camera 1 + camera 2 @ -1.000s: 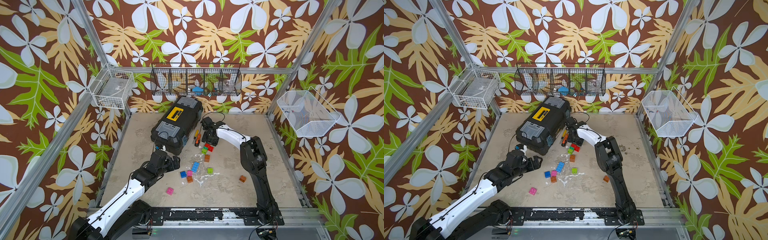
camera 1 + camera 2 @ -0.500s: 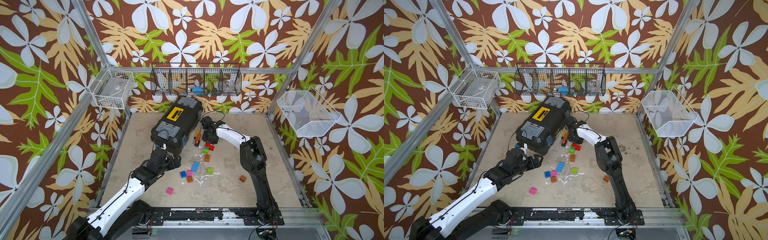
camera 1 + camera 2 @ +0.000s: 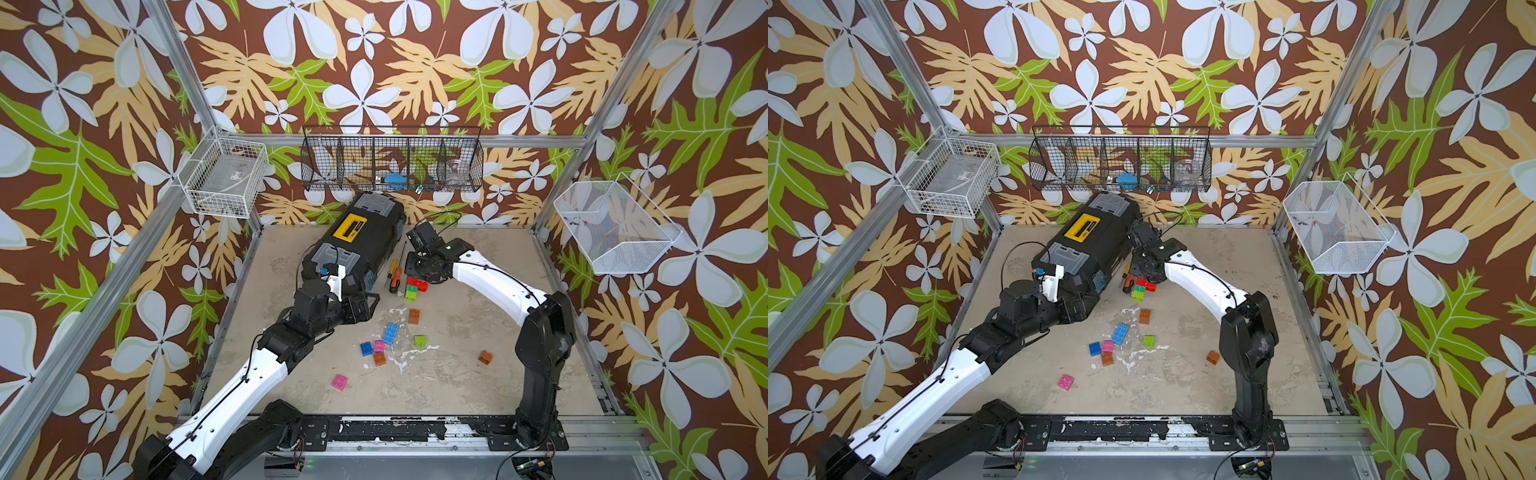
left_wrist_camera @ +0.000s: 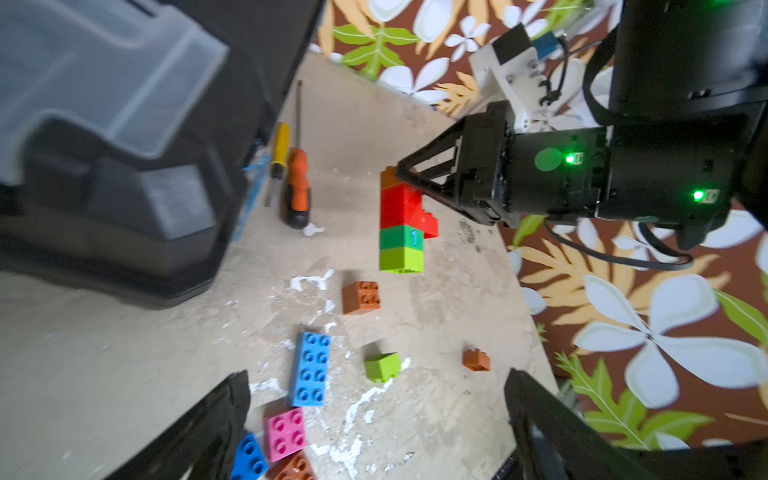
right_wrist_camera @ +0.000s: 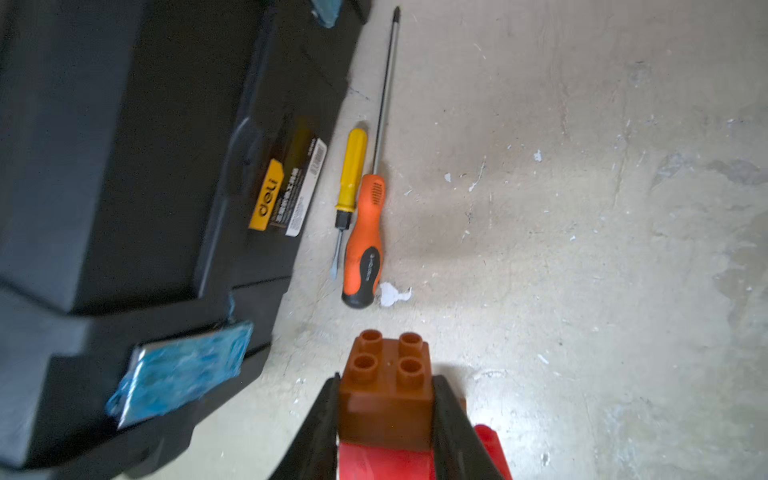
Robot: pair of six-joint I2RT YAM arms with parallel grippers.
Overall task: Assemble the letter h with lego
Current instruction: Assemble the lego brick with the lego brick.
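My right gripper (image 5: 384, 399) is shut on the orange-brown top brick (image 5: 386, 390) of a short lego column (image 4: 401, 224) of orange-brown, red, green and lime bricks (image 3: 413, 289), beside the toolbox. This column is the part-built letter h. Loose lego lies mid-table: a long blue brick (image 3: 390, 333), a lime one (image 3: 420, 341), a blue, pink and orange-brown cluster (image 3: 374, 351), a pink one (image 3: 340, 382) and two orange-brown ones (image 3: 413, 316) (image 3: 484, 357). My left gripper (image 4: 376, 395) hangs open and empty left of them (image 3: 368, 307).
A black toolbox (image 3: 353, 245) lies at the back, close to both grippers. An orange screwdriver (image 3: 395, 280) and a yellow one (image 5: 351, 174) lie between it and the column. Wire baskets (image 3: 392, 164) hang on the walls.
My right gripper has closed onto the column's top brick. My left gripper has moved a little right and toward the back, and opened slightly wider.
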